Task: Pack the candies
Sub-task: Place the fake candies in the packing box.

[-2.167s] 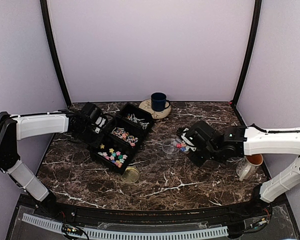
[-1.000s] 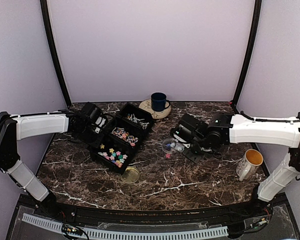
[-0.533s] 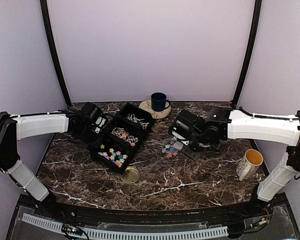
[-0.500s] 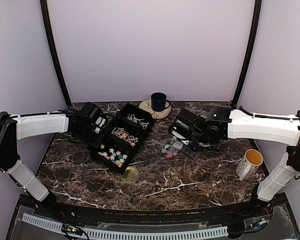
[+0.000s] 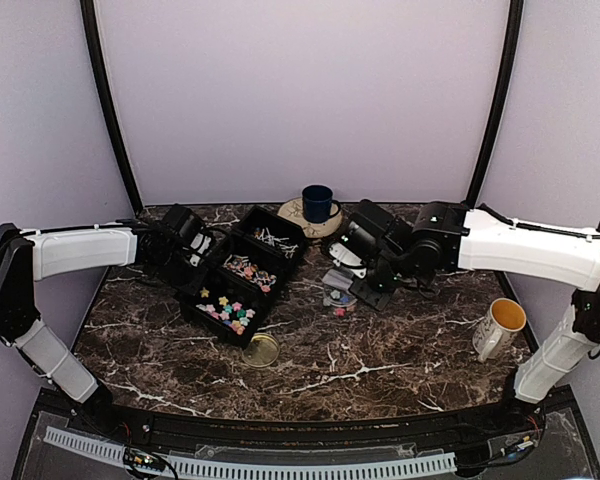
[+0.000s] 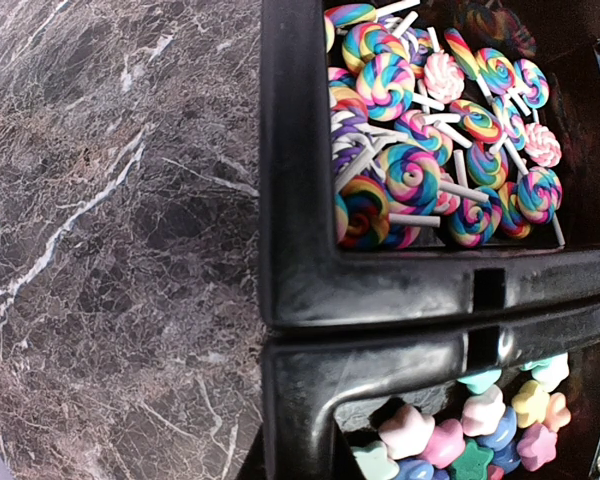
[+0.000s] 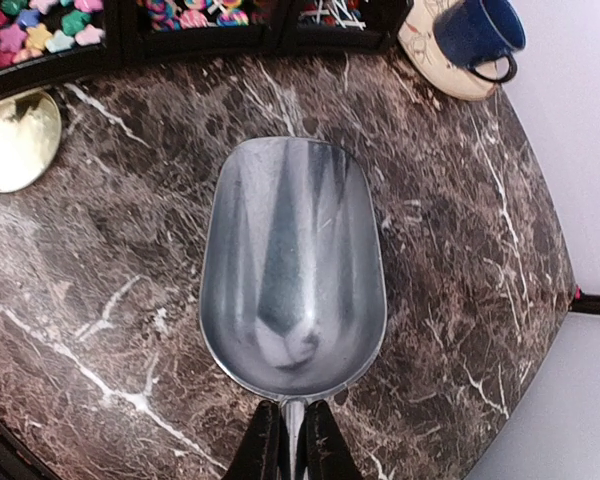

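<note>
The candies lie in the black three-part tray (image 5: 280, 262): pastel stars (image 5: 226, 312), swirled lollipops (image 6: 400, 165) and pale sticks (image 5: 272, 238). Some also sit in the small clear jar (image 5: 340, 298), and one pink piece (image 5: 338, 313) lies on the table beside it. My right gripper (image 7: 293, 445) is shut on the handle of a silver scoop (image 7: 292, 270), which is empty and hangs over the jar, hiding it in the right wrist view. My left gripper (image 5: 192, 250) sits at the tray's left rim (image 6: 380, 290), shut on it.
A gold lid (image 5: 262, 349) lies in front of the tray. A blue mug (image 5: 318, 203) stands on a saucer at the back. A white mug (image 5: 500, 327) stands at the right, near my right arm's base.
The right arm has swung the scoop from beside the jar to above it and farther back. The scoop's candies are now in the jar, one on the table. The left arm has not moved.
</note>
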